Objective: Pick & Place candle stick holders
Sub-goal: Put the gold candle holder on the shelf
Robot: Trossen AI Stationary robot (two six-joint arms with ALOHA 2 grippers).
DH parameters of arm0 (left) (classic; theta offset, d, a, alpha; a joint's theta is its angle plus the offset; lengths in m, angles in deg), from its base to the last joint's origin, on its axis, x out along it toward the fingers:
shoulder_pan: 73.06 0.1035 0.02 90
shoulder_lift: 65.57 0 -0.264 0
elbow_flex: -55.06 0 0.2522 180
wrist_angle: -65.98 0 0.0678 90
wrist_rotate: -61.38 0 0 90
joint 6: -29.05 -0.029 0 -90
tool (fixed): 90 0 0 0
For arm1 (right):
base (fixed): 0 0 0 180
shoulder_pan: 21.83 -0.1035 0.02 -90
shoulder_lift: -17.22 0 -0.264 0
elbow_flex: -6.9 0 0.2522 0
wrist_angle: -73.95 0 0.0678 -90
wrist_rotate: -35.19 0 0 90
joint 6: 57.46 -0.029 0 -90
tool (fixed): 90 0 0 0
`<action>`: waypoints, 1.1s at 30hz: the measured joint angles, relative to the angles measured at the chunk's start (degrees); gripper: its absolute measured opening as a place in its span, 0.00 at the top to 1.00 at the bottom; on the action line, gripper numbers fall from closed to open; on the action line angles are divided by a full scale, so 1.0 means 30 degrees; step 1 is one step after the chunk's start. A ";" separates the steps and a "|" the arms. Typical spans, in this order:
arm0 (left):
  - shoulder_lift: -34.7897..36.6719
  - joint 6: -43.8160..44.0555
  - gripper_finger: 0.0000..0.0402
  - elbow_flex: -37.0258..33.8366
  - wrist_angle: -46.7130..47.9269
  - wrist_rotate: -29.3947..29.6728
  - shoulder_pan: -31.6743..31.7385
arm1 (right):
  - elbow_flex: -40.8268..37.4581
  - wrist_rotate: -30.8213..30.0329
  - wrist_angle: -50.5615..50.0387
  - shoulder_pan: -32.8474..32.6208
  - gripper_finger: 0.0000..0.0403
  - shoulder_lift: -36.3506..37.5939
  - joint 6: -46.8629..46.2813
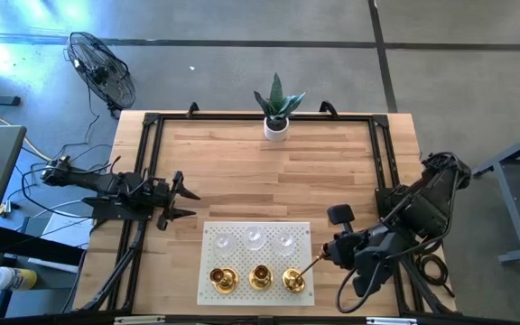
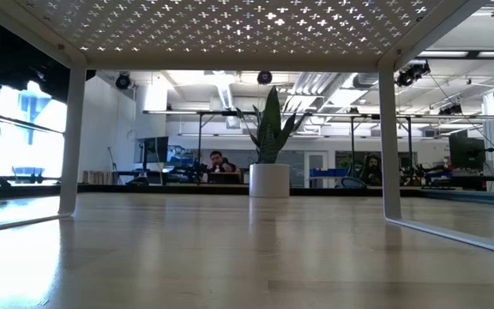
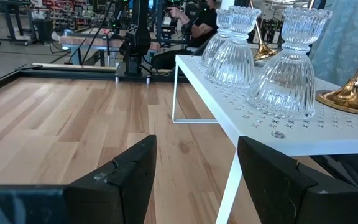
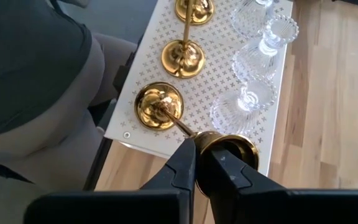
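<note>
In the high view a white perforated stand point(image 1: 208, 262) sits at the lower centre of the wooden table point(image 1: 242, 171), carrying three gold holders point(image 1: 260, 277) in its front row and three glass holders point(image 1: 255, 238) behind them; the glass ones are faint against the white and hard to make out there. The right gripper point(image 1: 325, 256), at the lower right of that frame, pinches the cup wall of the rightmost gold holder point(image 1: 293, 281). The right wrist view shows its fingers point(image 4: 182, 163) pressed together on the flared cup's wall, one inside the cup and one outside, with the stem tilted and the round base point(image 4: 158, 106) resting on the stand; the fingers cover the cup's lower part, and a dark grey shape fills the left of that frame. The farthest gold holder is cut off by the frame's top edge. The left gripper point(image 1: 184, 200) hovers at the left of the stand, its fingers point(image 3: 127, 174) spread wide and holding nothing. A potted plant point(image 1: 277, 110) stands at the table's far edge. The low view looks under the stand, so no holders or grippers show, only the stand's legs point(image 2: 390, 144), the plant and a person seated far behind it.
</note>
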 joint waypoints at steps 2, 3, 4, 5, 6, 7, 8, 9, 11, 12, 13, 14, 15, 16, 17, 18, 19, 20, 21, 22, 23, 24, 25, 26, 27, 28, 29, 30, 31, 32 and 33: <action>0.0000 0.0001 0.46 0.0000 0.0000 0.0000 0.0001 | -0.0007 0.0130 0.0084 0.0082 0.95 0.0000 0.0007; 0.0000 0.0004 0.46 0.0000 0.0000 0.0000 0.0001 | -0.0007 0.0160 0.0102 0.0117 0.95 0.0000 0.0003; 0.0000 0.0000 0.46 0.0000 0.0000 0.0000 0.0000 | -0.0007 0.0160 0.0119 0.0124 0.95 0.0000 0.0000; 0.0000 -0.0002 0.46 0.0000 0.0000 0.0000 -0.0002 | -0.0007 0.0160 0.0154 0.0151 0.95 0.0000 0.0007; -0.0007 -0.0003 0.46 0.0000 0.0000 0.0000 -0.0003 | -0.0015 0.0160 0.0227 0.0198 0.96 0.0000 0.0057; -0.0007 0.0001 0.46 0.0000 0.0000 0.0000 0.0003 | -0.0015 0.0185 0.0319 0.0239 0.95 -0.0013 0.0095; -0.0015 0.0000 0.46 0.0000 0.0000 -0.0013 0.0000 | -0.0019 0.0194 0.0415 0.0262 0.95 -0.0019 0.0095; -0.0015 -0.0003 0.46 0.0000 0.0000 -0.0065 -0.0003 | -0.0029 0.0197 0.0526 0.0297 0.95 -0.0022 0.0048; -0.0017 0.0000 0.46 0.0000 0.0017 -0.0163 0.0004 | -0.0036 0.0175 0.0651 0.0382 0.93 -0.0029 -0.0236; -0.0022 0.0004 0.46 0.0000 0.0026 -0.0203 0.0000 | -0.0036 0.0199 0.0651 0.0410 0.92 -0.0029 -0.0411; -0.0022 0.0004 0.46 0.0000 0.0036 -0.0242 -0.0002 | -0.0036 0.0245 0.0653 0.0456 0.91 -0.0029 -0.0515; -0.0022 0.0004 0.46 0.0000 0.0037 -0.0265 -0.0003 | -0.0036 0.0288 0.0676 0.0495 0.90 -0.0029 -0.0606; -0.0029 0.0001 0.46 0.0000 0.0044 -0.0299 0.0004 | -0.0036 0.0313 0.0695 0.0495 0.88 -0.0029 -0.0679; -0.0029 0.0004 0.46 0.0000 0.0044 -0.0299 -0.0003 | -0.0036 0.0314 0.0695 0.0495 0.87 -0.0029 -0.0780; -0.0029 -0.0003 0.46 0.0000 0.0044 -0.0299 -0.0003 | -0.0036 0.0313 0.0695 0.0495 0.86 -0.0029 -0.0857; -0.0029 -0.0002 0.46 0.0000 0.0044 -0.0306 -0.0002 | -0.0036 0.0313 0.0695 0.0495 0.85 -0.0029 -0.0932; -0.0029 0.0000 0.46 0.0000 0.0044 -0.0306 -0.0003 | -0.0036 0.0320 0.0702 0.0495 0.84 -0.0029 -0.1016; -0.0029 0.0001 0.46 0.0000 0.0044 -0.0308 0.0001 | -0.0036 0.0320 0.0723 0.0495 0.83 -0.0029 -0.1054; -0.0029 0.0004 0.46 0.0000 0.0044 -0.0309 0.0000 | -0.0036 0.0327 0.0769 0.0495 0.82 -0.0029 -0.1062; -0.0029 0.0003 0.46 0.0000 0.0044 -0.0313 0.0001 | -0.0036 0.0381 0.0820 0.0495 0.81 -0.0029 -0.1064; -0.0029 0.0004 0.46 0.0000 0.0044 -0.0313 0.0004 | -0.0036 0.0613 0.0904 0.0495 0.80 -0.0029 -0.1064; -0.0029 -0.0003 0.46 0.0000 0.0044 -0.0313 -0.0003 | -0.0036 0.0946 0.1031 0.0495 0.80 -0.0029 -0.1052; -0.0029 0.0000 0.46 0.0000 0.0044 -0.0316 0.0001 | -0.0034 0.1195 0.1185 0.0495 0.80 -0.0029 -0.1042; -0.0029 -0.0001 0.46 0.0000 0.0044 -0.0318 0.0000 | -0.0029 0.1277 0.1280 0.0495 0.80 -0.0029 -0.1035; -0.0029 0.0000 0.46 0.0000 0.0044 -0.0321 0.0001 | -0.0029 0.1305 0.1300 0.0492 0.80 -0.0029 -0.1035; -0.0029 -0.0001 0.46 0.0000 0.0044 -0.0321 -0.0001 | -0.0029 0.1326 0.1307 0.0488 0.80 -0.0029 -0.1027; -0.0029 0.0004 0.46 0.0000 0.0044 -0.0321 0.0004 | -0.0029 0.1326 0.1335 0.0488 0.80 -0.0029 -0.1013; -0.0029 -0.0003 0.46 0.0000 0.0044 -0.0321 0.0004 | -0.0029 0.1326 0.1336 0.0488 0.80 -0.0029 -0.1013; -0.0029 -0.0003 0.46 0.0000 0.0044 -0.0328 -0.0002 | -0.0029 0.1326 0.1329 0.0488 0.81 -0.0024 -0.1013; -0.0029 -0.0003 0.46 0.0000 0.0044 -0.0328 -0.0003 | -0.0029 0.1333 0.1340 0.0495 0.81 -0.0022 -0.1005; -0.0029 -0.0003 0.46 0.0000 0.0044 -0.0328 -0.0003 | -0.0029 0.1333 0.1351 0.0495 0.81 -0.0022 -0.1005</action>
